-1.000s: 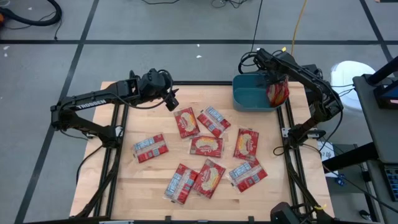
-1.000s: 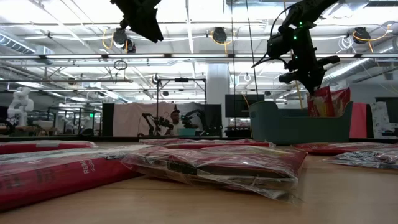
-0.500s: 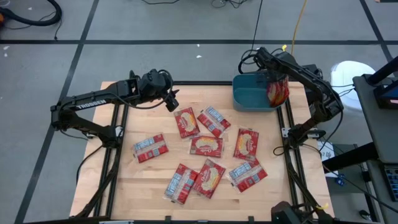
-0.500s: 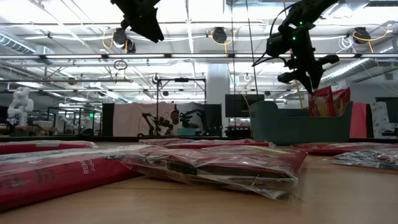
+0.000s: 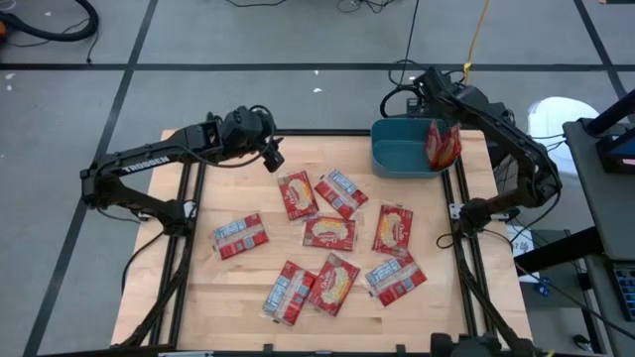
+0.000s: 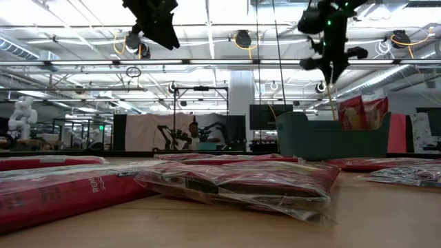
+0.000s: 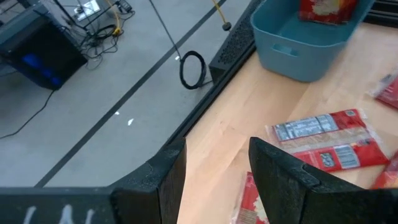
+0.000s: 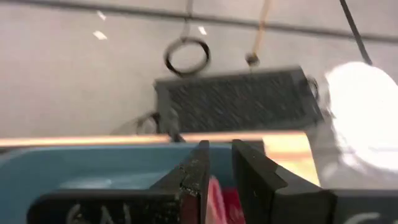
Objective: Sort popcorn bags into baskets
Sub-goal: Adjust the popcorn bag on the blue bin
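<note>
Wooden table [image 5: 228, 283]; popcorn bags [image 5: 329, 233]; teal bin [image 5: 399, 157]

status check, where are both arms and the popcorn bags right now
Left end effector open, empty, over table's far left. Right end effector empty above teal plastic bin, one red popcorn bag inside. Nothing blocking.

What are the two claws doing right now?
Left gripper: open, holding nothing.
Right gripper: nearly closed, empty, above the teal bin.

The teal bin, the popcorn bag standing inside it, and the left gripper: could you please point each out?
teal bin [image 5: 395, 157]: high view, bare floor.
popcorn bag [image 5: 443, 147]: high view, red face.
left gripper [image 7: 214, 171]: left wrist view, between fingertips.
</note>
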Robot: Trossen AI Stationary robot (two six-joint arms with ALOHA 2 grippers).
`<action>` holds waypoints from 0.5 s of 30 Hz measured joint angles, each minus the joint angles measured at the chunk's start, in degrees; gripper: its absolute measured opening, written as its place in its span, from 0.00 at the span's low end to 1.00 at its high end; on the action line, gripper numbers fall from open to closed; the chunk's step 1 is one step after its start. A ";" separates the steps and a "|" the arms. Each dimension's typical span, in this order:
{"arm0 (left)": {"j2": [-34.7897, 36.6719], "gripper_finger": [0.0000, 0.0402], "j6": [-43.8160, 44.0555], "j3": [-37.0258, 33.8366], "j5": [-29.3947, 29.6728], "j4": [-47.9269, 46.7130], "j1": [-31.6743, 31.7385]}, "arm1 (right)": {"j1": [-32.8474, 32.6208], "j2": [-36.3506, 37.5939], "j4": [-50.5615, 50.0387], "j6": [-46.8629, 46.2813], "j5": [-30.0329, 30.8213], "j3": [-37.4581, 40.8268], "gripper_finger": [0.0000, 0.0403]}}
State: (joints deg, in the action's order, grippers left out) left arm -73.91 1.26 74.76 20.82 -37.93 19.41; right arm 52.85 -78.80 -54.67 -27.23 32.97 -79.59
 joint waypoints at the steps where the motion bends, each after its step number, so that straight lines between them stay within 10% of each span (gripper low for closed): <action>1: 0.00 0.45 -0.02 0.00 0.00 0.01 0.48 | -0.83 0.67 1.07 0.79 -0.08 0.00 0.15; 15: 0.00 0.45 0.06 0.00 -1.84 -0.02 5.50 | -5.42 -6.00 -5.09 -3.66 -20.86 0.04 0.15</action>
State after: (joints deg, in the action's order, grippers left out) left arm -73.91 1.32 74.76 18.98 -37.95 24.90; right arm 47.42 -84.80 -59.77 -30.89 12.11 -79.55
